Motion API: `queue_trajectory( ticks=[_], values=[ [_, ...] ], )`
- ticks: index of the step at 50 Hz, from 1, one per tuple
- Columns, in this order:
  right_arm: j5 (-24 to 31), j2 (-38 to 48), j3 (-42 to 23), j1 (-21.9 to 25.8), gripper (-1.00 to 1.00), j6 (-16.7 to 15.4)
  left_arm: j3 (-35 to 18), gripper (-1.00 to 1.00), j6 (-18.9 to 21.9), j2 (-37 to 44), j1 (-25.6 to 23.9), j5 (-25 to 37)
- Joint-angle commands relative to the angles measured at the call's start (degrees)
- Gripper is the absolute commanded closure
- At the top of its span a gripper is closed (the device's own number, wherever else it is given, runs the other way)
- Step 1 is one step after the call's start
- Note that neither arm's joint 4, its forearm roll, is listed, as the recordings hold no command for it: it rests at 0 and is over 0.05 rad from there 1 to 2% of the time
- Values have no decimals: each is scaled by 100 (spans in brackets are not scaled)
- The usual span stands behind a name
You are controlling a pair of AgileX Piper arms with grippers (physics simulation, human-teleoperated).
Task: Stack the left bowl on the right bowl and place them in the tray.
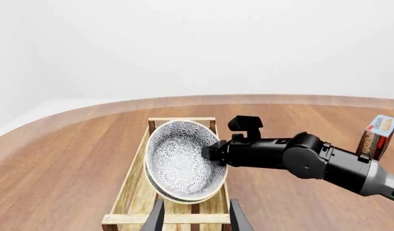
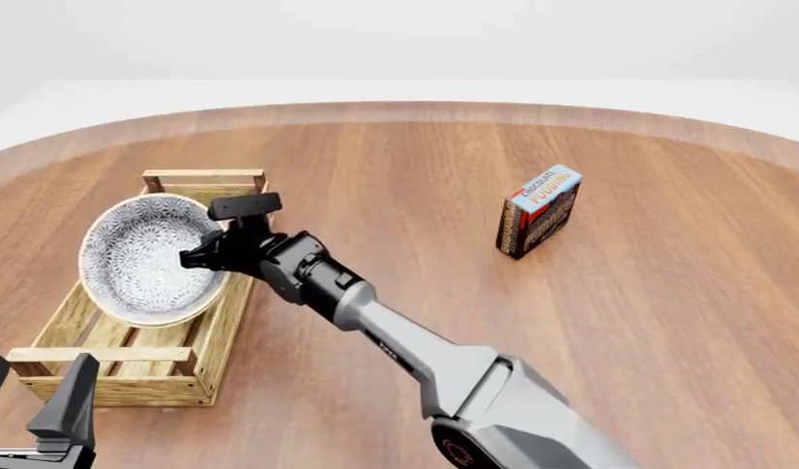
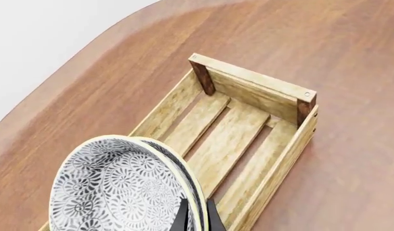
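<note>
Two nested grey-patterned bowls [image 2: 146,259] are tilted on edge over the middle of the light-wood tray [image 2: 204,181] at the table's left. My right gripper [image 2: 201,256] is shut on their right rim. In the right wrist view the fingers [image 3: 182,217] pinch the double rim of the bowls [image 3: 113,192] above the tray's slats [image 3: 235,139]. I cannot tell if the bowls touch the slats. My left gripper [image 2: 32,391] is open and empty, just short of the tray's near end. The left wrist view shows the bowls [image 1: 184,161], tray [image 1: 181,119], right gripper [image 1: 213,154] and left gripper [image 1: 197,219].
A small pudding box [image 2: 540,210] stands upright on the wooden table to the right of centre, also in the left wrist view [image 1: 377,137]. The right arm [image 2: 399,352] stretches diagonally from the near edge to the tray.
</note>
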Motion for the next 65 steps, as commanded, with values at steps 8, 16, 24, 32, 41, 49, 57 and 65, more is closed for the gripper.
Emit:
queue_trajectory(
  ticks=[8, 16, 24, 32, 41, 49, 57, 65],
  values=[
    [41, -10, -53, 129, -100, -145, 0, -100, 0, 0, 0, 0],
    [33, -9, -53, 150, -100, -141, 0, -100, 0, 0, 0, 0],
    [27, -3, -53, 153, -100, -111, 0, -100, 0, 0, 0, 0],
    [43, -36, -53, 120, -100, -104, 0, -100, 0, 0, 0, 0],
    [135, -135, -52, -38, -100, -174, 0, -100, 0, 0, 0, 0],
    [263, -259, -50, -229, -100, -284, 0, -100, 0, 0, 0, 0],
    [387, -467, -49, -354, -100, -468, 0, -100, 0, 0, 0, 0],
    [628, -975, -43, -305, -100, -687, 0, -100, 0, 0, 0, 0]
  ],
)
